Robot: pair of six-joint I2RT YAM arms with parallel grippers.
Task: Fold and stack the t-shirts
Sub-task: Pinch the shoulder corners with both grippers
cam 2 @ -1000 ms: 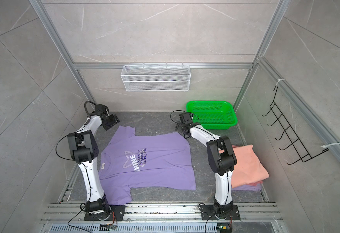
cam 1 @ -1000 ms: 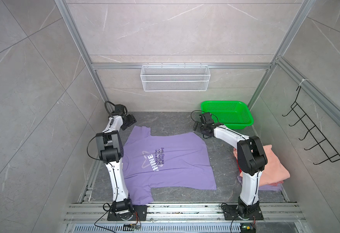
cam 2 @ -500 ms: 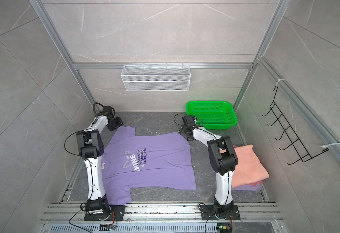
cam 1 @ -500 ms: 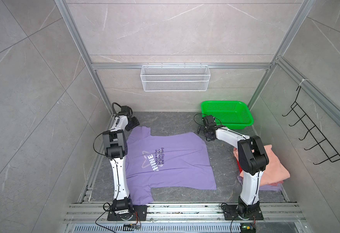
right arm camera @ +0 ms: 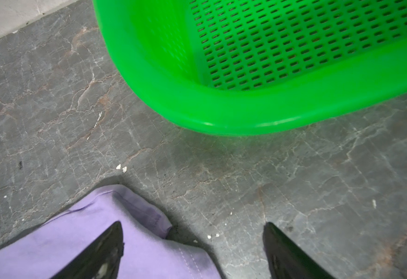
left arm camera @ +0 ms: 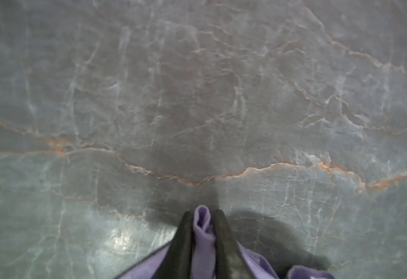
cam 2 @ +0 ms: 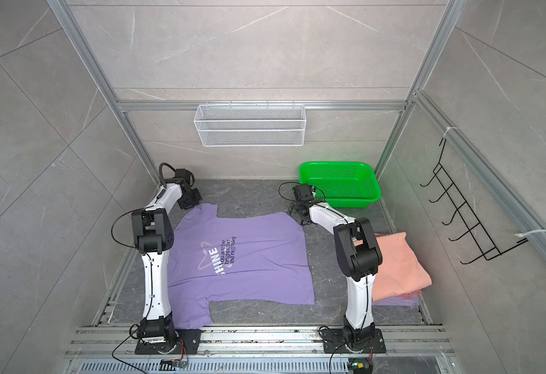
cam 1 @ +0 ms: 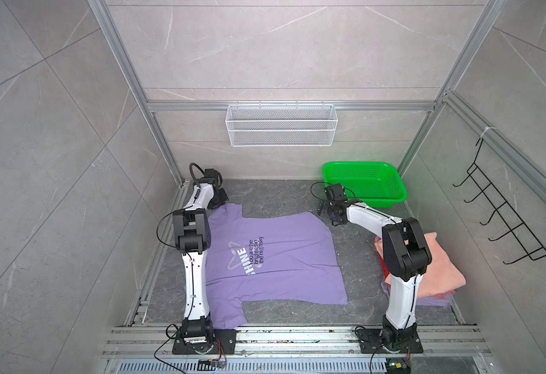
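Observation:
A lavender t-shirt with a white star and "SHINE" print (cam 1: 275,259) (cam 2: 242,259) lies spread flat on the dark floor. My left gripper (cam 1: 221,202) (cam 2: 194,203) is at its far sleeve. In the left wrist view this gripper (left arm camera: 202,212) is shut on a pinched fold of purple fabric (left arm camera: 203,232). My right gripper (cam 1: 328,214) (cam 2: 297,216) hovers at the far hem corner. It is open (right arm camera: 193,224), with one finger over the purple hem corner (right arm camera: 135,217) and the other over bare floor. A folded salmon t-shirt (cam 1: 443,268) (cam 2: 401,265) lies on a folded purple one (cam 1: 433,301).
A green mesh basket (cam 1: 385,201) (cam 2: 356,201) (right arm camera: 246,116) stands just beyond the right gripper at the back right. A white wire shelf (cam 1: 281,124) hangs on the back wall and a black hook rack (cam 1: 508,220) on the right wall. Aluminium rails run along the front edge.
My left gripper has come down at the far sleeve and shut on it. The right gripper has shifted slightly right and stayed open.

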